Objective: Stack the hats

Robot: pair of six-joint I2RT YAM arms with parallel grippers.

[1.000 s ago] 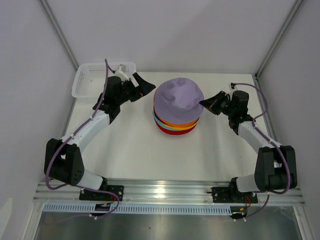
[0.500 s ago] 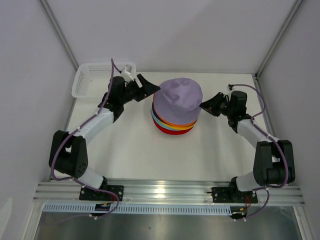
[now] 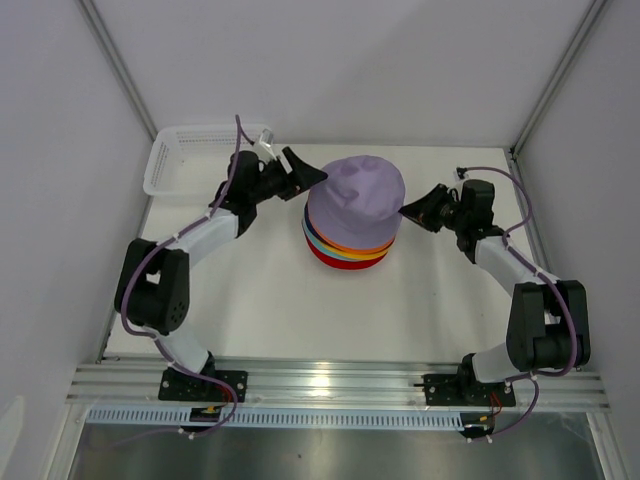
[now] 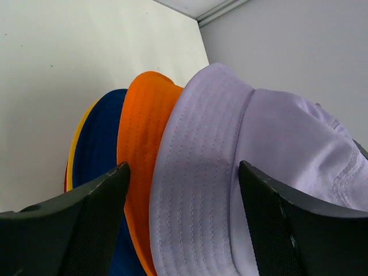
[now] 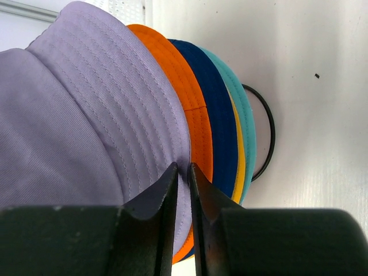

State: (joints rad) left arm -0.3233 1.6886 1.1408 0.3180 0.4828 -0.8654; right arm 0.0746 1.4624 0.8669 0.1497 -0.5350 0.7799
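- A stack of soft fabric bucket hats (image 3: 349, 236) stands at the middle of the smooth white desk (image 3: 260, 300), between the two grippers.
- The lavender bucket hat (image 3: 356, 188) is seated on top. Its woven cloth crown is rounded, and its sloping brim is quilted with parallel rows of stitching.
- In the right wrist view, the brims below it are layered in this order: orange hat (image 5: 187, 86), navy blue hat (image 5: 219, 109), yellow hat (image 5: 238, 167), teal hat (image 5: 245, 115).
- The red hat (image 3: 350, 261) forms the base of the stack.
- A thin black wire ring (image 5: 271, 135) lies on the desk under the stack and is only partly visible.
- The left gripper (image 4: 184, 172) is held at the stack's far-left side. Its matte black fingers (image 4: 86, 230) are spread wide, with the lavender and orange brims between them. Contact cannot be determined.
- The right gripper (image 5: 183, 169) is held at the stack's right side. Its fingers (image 5: 164, 213) are pressed almost together, pinching the edge of the lavender brim.
- A white plastic lattice basket (image 3: 185, 160) stands at the far-left corner of the desk.
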